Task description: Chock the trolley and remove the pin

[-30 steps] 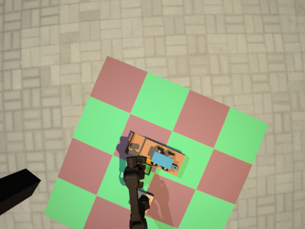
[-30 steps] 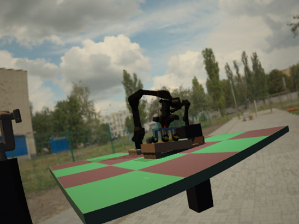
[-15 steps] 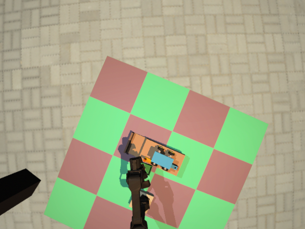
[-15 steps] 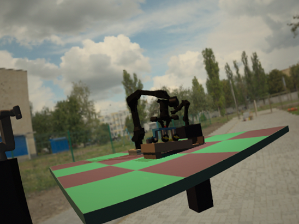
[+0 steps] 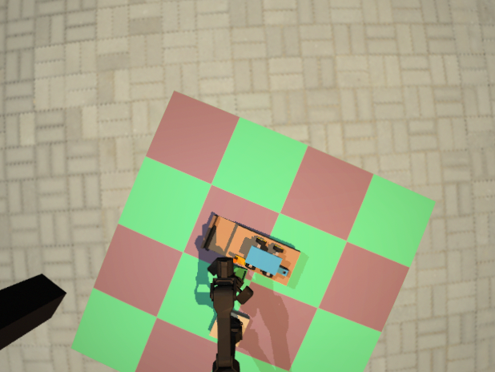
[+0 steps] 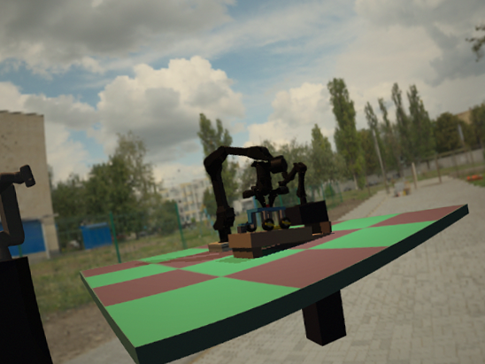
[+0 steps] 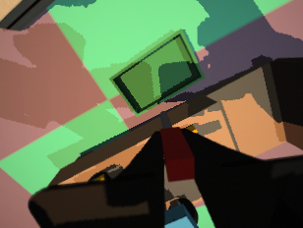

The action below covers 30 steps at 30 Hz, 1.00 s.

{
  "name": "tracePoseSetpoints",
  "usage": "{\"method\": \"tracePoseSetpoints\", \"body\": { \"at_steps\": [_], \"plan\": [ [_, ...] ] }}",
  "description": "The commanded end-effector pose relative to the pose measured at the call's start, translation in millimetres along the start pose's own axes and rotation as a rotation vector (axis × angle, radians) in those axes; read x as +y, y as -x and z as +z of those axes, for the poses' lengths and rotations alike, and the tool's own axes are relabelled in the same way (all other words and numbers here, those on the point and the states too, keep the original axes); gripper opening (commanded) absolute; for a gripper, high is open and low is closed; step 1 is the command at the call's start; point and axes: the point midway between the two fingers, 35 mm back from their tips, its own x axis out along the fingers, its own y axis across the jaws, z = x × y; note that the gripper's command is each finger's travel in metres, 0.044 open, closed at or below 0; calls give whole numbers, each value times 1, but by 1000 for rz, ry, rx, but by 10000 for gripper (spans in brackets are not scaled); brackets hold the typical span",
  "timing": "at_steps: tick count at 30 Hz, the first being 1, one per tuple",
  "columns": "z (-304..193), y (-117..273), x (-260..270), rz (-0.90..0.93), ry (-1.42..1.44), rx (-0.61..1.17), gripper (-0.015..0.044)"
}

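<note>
The red-headed stop pin (image 7: 178, 156) is held upright-looking between the fingers of my gripper (image 7: 169, 135) (image 6: 267, 204), its grey shaft projecting beyond them. My gripper is shut on it, above the ramp and tray area; its fingertips are hidden in the top view. The blue trolley (image 5: 263, 260) (image 6: 252, 218) (image 7: 181, 219) stands on the orange ramp (image 5: 225, 236) (image 6: 280, 237) (image 7: 251, 118). The yellow chock with orange handle (image 5: 239, 260) sits by the trolley's downhill near-side wheel; contact cannot be told. The green tray (image 5: 241, 273) (image 7: 137, 87) lies beside the ramp, with nothing visible inside.
A dark end wall (image 5: 209, 237) closes the ramp's downhill end. A pale wooden block (image 5: 218, 326) (image 6: 218, 246) with a dark slab lies under the arm. Another arm (image 6: 8, 212) stands on a pedestal at the left, and one more (image 6: 301, 179) stands behind the ramp.
</note>
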Motion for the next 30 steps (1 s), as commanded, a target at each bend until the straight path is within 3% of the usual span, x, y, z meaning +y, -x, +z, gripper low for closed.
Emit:
{"method": "tracePoseSetpoints", "body": {
  "at_steps": [1, 12, 30],
  "plan": [
    [1, 2, 1, -28, 97, -3, 0],
    [-1, 3, 2, -84, 405, -10, 0],
    [26, -18, 11, -89, 443, -17, 0]
  ]
}}
